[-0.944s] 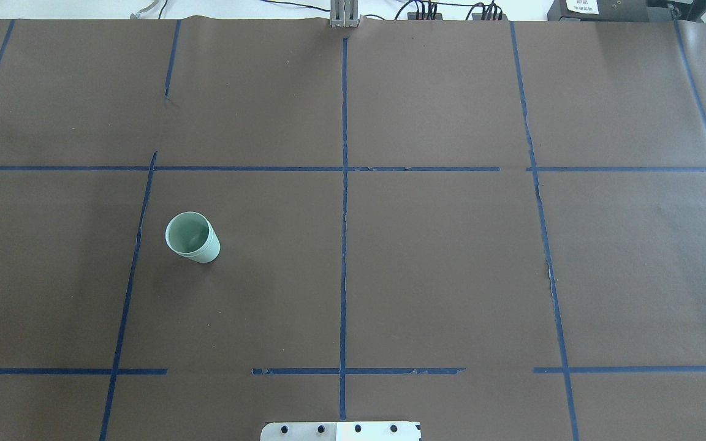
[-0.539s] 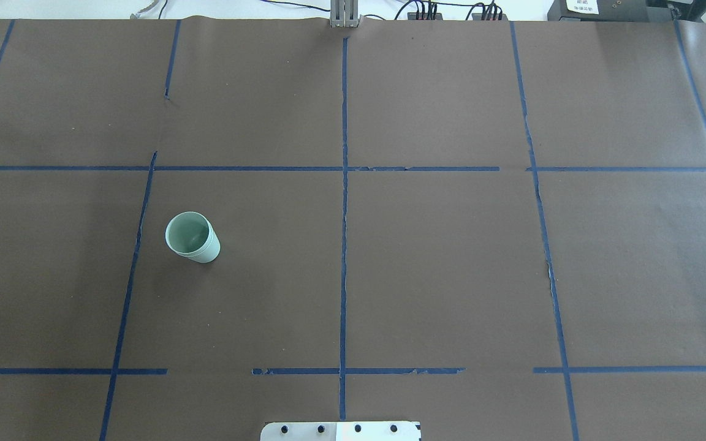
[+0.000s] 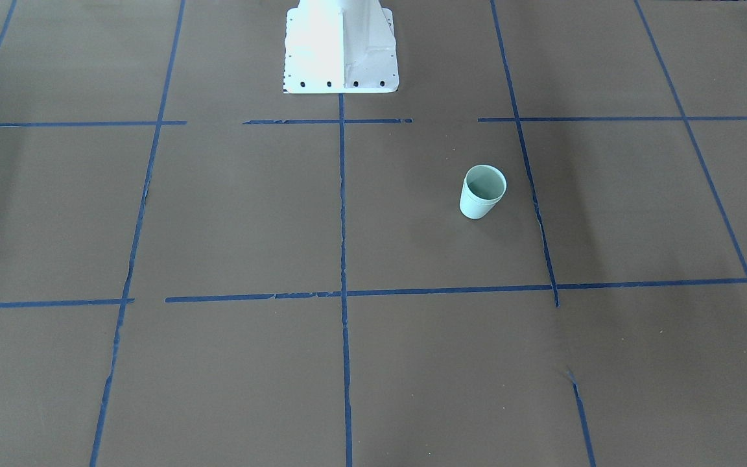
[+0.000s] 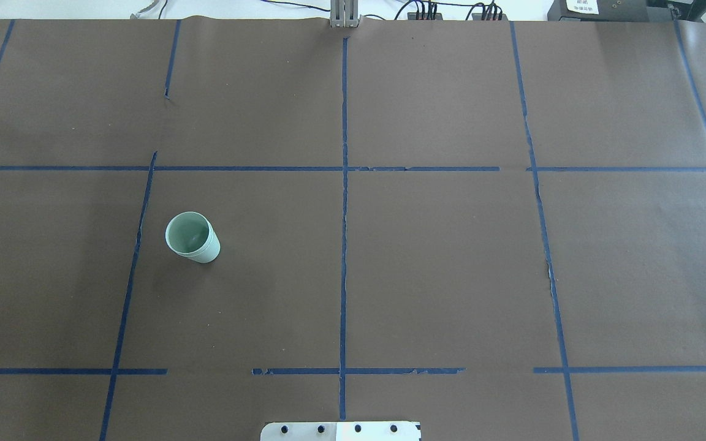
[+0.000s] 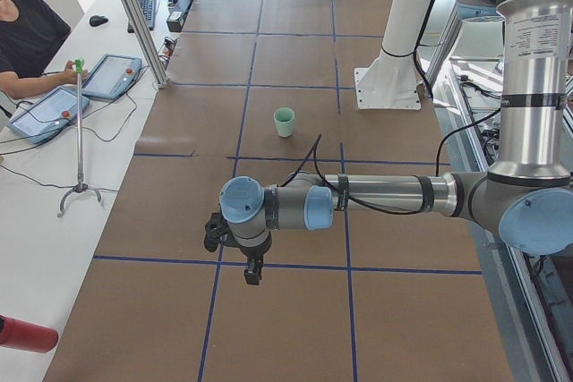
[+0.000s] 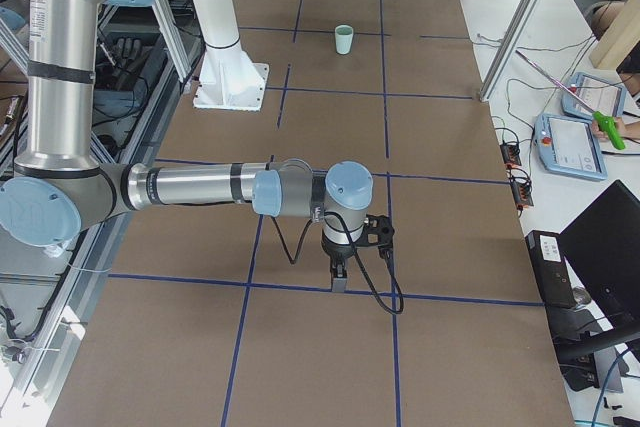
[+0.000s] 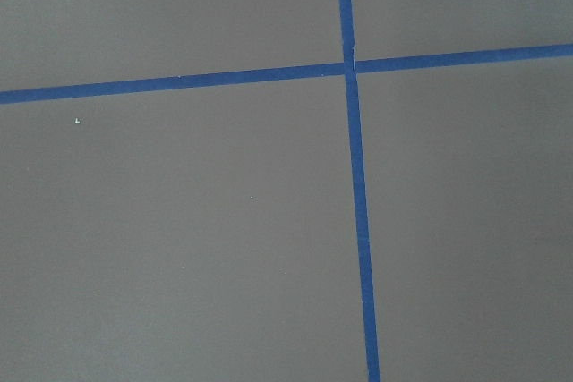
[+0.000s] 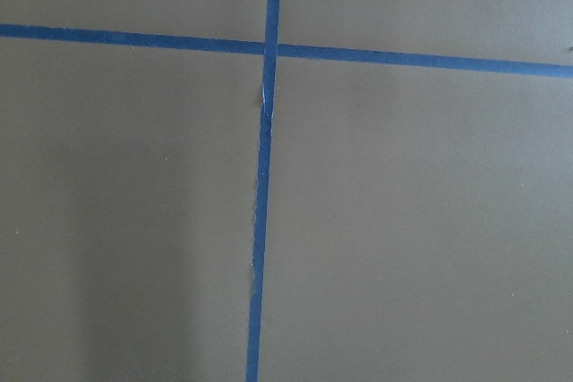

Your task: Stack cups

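- Front-facing: you see the cups (image 3: pixel 482 192) as one upright shape (a faint seam under the rim) on the table (image 3: pixel 218 214).
- Overhead: they stand near a blue tape line (image 4: pixel 137 245), on the robot's left half.
- Left side: the left gripper (image 5: pixel 253 270) hangs well apart from them; you cannot tell how its fingers stand.
- Right side: the right gripper (image 6: pixel 338 277) points down; its fingers' state is likewise unclear.
- Wrist views: brown paper, tape crossings.
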Controlling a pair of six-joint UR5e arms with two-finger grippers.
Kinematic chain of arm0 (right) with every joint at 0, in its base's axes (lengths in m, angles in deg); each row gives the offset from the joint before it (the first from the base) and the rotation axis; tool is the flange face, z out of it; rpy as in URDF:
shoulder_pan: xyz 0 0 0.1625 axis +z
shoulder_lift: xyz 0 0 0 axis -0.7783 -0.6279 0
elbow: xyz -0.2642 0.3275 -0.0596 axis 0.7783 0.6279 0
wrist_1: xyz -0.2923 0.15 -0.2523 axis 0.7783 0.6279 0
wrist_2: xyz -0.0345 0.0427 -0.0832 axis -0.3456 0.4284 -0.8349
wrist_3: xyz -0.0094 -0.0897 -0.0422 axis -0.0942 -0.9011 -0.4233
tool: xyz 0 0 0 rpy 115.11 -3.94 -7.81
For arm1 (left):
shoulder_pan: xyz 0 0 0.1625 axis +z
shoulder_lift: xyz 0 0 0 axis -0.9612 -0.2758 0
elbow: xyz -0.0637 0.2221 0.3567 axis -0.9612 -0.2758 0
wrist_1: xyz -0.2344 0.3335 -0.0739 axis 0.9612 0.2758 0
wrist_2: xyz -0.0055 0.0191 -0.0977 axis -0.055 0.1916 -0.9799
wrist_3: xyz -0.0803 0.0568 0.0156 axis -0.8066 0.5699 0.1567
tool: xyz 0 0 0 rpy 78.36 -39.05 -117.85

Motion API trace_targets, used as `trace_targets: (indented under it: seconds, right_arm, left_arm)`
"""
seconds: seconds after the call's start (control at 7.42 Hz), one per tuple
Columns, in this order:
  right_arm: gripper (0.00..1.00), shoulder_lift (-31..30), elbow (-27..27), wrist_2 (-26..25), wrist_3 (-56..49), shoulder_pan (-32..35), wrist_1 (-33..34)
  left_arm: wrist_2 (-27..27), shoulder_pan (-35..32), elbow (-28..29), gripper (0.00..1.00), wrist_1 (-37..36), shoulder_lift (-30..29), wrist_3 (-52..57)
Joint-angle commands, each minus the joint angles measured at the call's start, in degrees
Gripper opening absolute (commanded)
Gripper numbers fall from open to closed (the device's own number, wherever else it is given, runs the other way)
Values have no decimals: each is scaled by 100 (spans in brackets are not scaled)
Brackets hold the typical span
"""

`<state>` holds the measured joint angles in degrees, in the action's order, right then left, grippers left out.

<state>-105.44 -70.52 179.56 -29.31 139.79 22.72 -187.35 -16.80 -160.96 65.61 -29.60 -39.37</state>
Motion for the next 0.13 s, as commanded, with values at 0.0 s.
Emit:
trace_targets:
  seconds: [0.0]
  right_arm:
    - [100,0,2,0,0,0,0]
  left_arm:
    - [9,0,-3,100,11,0,5]
